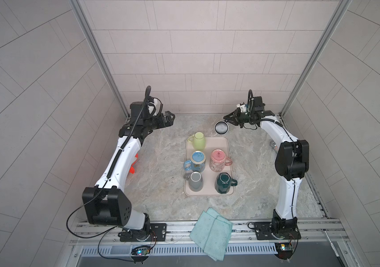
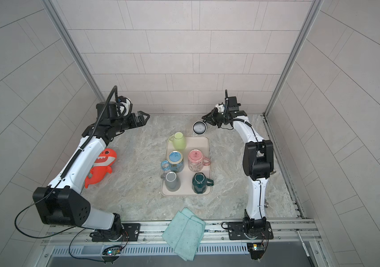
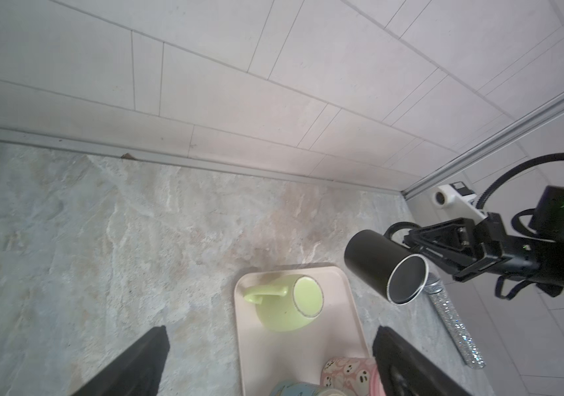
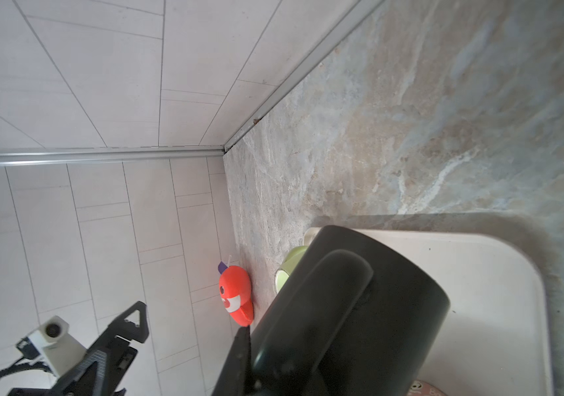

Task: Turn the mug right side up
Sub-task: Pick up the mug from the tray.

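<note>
Gripping tilted black mug (image 1: 221, 127) by its handle with right tool (image 1: 227, 120), upper centre of frame; with left tool (image 1: 172, 118) spread wide, empty.

Bright, even light, soft shadows, bowed edges.

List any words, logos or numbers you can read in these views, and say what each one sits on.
Nothing can be read as text.
Pink mug: round stamp on its upturned base, too small to read. Its side shows cartoon faces, not words.
Left arm: small white mark on the black link near the wrist, too blurred to read.
Black mug: no lettering visible.
</note>
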`<move>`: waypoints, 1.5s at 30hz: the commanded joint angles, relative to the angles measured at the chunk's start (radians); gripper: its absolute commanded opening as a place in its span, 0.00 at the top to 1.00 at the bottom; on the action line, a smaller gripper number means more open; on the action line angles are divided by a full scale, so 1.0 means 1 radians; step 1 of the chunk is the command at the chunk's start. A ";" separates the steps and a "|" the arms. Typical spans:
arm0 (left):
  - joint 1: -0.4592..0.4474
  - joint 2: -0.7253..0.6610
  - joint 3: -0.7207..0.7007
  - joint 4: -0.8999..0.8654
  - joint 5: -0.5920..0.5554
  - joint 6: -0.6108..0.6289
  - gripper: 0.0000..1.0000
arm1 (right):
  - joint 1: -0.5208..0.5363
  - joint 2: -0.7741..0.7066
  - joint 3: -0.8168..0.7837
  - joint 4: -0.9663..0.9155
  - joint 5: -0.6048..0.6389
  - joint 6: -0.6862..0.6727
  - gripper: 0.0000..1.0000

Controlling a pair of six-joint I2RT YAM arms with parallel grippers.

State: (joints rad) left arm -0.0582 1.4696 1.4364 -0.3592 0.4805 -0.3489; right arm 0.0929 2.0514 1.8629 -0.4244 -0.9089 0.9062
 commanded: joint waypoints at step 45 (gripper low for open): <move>-0.215 0.205 0.154 0.861 0.687 -1.009 0.15 | 0.452 -0.652 -0.395 0.275 0.606 -1.282 1.00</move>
State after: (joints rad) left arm -0.2573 1.7195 1.5650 0.4828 1.1419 -1.3388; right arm 0.5377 1.4582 1.4631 -0.2817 -0.3130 -0.3099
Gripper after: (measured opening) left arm 0.851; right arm 0.158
